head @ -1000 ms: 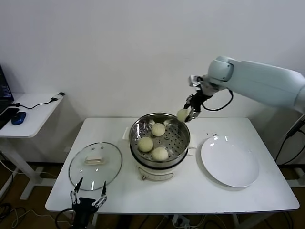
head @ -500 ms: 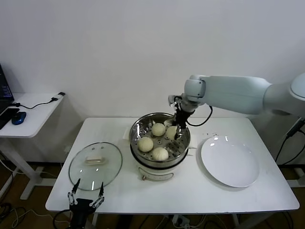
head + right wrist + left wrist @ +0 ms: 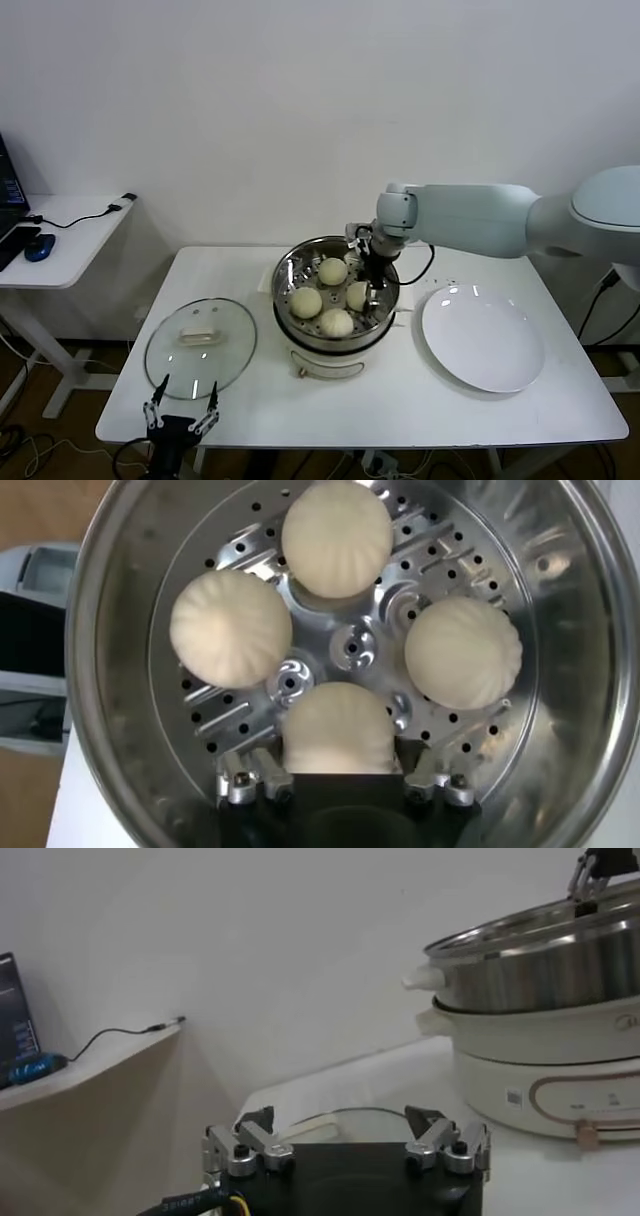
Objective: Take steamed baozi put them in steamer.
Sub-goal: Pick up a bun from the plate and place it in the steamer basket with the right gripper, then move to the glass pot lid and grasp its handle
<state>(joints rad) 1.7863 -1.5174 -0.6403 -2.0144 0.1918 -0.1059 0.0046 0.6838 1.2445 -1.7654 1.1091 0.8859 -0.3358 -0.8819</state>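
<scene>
Down in the steamer (image 3: 600, 680), the right gripper (image 3: 340, 780) is seen with its fingers (image 3: 245, 780) spread on either side of the fourth baozi (image 3: 338, 730), which rests on the perforated tray (image 3: 350, 645); whether the pads are quite clear of the dough cannot be told. Three other steamed baozi (image 3: 232, 628) are set around the tray's centre, so all four are judged to be in place and the plate (image 3: 483, 338) on the desk (image 3: 400, 395) is bare. The release is best finished by keeping the fingers wide and lifting straight up, so that the soft bun is not dragged or dented and the steel rim is not struck by the wrist. From the head view the right arm (image 3: 470, 215) is shown reaching across from the robot's right, over the pot's far edge, and the glass lid (image 3: 200, 345) is shown lying near the desk's front left corner. That lid is not shown in the right wrist view, which alone gives the pleats of the buns and the tray's holes. The left gripper (image 3: 345, 1148) is parked low at the desk's front edge, its fingers wide with nothing between them; its own wrist view gives the steamer's white base (image 3: 540, 1068) from the side, which the overhead views hardly show.
</scene>
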